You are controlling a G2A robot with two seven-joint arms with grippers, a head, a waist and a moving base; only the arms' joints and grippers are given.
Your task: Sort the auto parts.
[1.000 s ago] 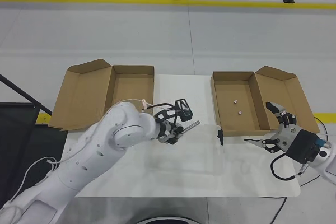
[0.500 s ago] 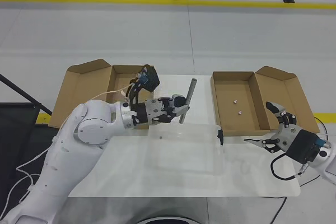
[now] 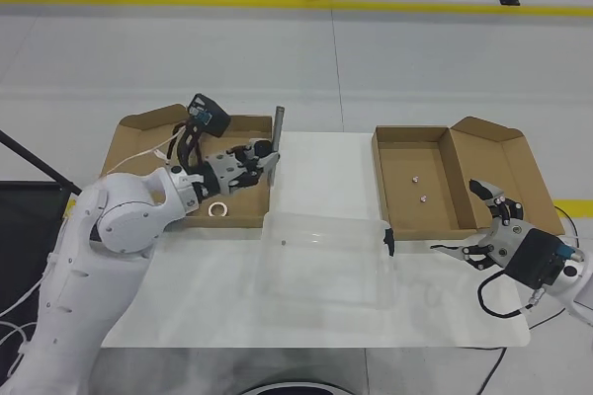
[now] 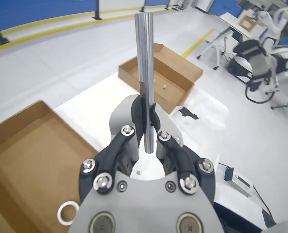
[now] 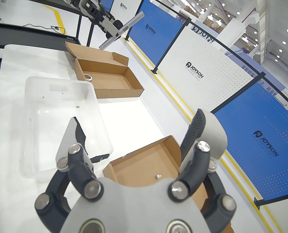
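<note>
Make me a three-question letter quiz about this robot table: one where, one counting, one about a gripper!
1. How many small parts lie in the right box? A. none B. two C. six
2. Where is the white ring? A. left box B. right box C. mid-air
3. The left gripper is: A. open B. shut on the metal rod C. shut on the ring
Answers: B, two specks show inside it; A, it lies on that cardboard; B, it clamps the rod.
</note>
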